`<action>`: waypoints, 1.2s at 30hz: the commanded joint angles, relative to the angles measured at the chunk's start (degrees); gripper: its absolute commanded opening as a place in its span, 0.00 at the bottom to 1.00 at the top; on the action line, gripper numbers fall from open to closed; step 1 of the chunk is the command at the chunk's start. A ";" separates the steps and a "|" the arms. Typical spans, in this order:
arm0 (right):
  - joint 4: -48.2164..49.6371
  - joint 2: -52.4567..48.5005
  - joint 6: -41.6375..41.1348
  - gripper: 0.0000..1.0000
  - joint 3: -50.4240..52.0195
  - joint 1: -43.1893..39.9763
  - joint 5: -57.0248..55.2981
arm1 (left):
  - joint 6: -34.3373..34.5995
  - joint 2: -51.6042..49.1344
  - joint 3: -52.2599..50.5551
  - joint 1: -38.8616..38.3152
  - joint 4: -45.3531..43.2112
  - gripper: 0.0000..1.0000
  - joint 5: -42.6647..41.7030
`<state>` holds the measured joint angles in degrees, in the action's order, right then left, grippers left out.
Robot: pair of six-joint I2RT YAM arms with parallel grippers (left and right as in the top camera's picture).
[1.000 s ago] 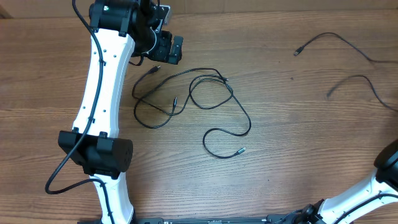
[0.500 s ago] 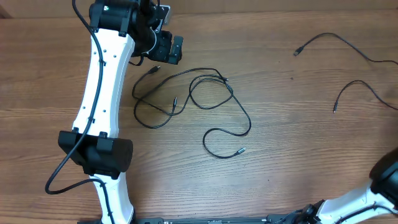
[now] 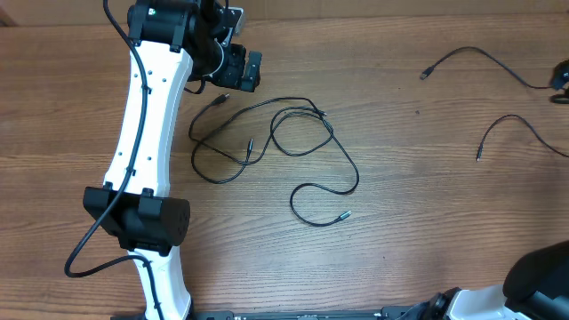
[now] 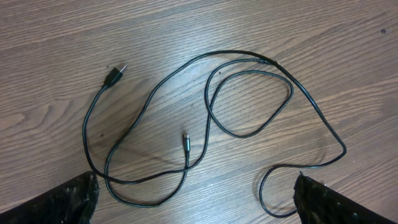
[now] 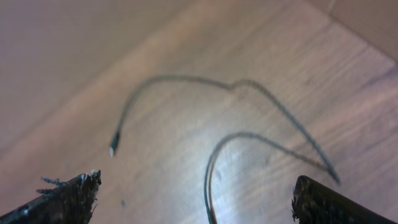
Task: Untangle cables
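Thin black cables [image 3: 358, 178] lie in a loose tangle of overlapping loops at the table's middle. My left gripper [image 3: 244, 71] hovers well above their far left end, open and empty. Its wrist view shows the loops [image 4: 236, 52], a plug [image 4: 114, 76] and a small connector [image 4: 185, 137] beyond the open fingers [image 4: 196, 190]. Two separate cables lie at the far right, one farther back [image 3: 480, 50] and one nearer [image 3: 511, 117]. My right gripper [image 3: 560, 76] shows at the right edge. Its open fingers [image 5: 196, 190] hang over those blurred cables [image 5: 214, 155].
The white left arm [image 3: 142, 133] stretches from the near edge up the left side of the wooden table [image 3: 418, 222], its thick black wiring beside it. The right arm's base [image 3: 533, 280] sits at the near right corner.
The right arm has swung from the near right corner toward the far right edge. The nearer right-hand cable's free end has shifted right and nearer. The left arm and the tangle have not moved.
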<state>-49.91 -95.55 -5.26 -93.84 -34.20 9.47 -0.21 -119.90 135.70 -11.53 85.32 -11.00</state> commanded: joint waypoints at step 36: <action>2.14 -33.55 -0.79 1.00 0.02 3.69 -17.57 | -0.94 1.16 0.94 -0.11 -0.09 1.00 -0.83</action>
<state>-49.60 -126.15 -5.80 -93.84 -30.39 -7.49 -0.21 -119.90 135.70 -11.53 85.32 -11.00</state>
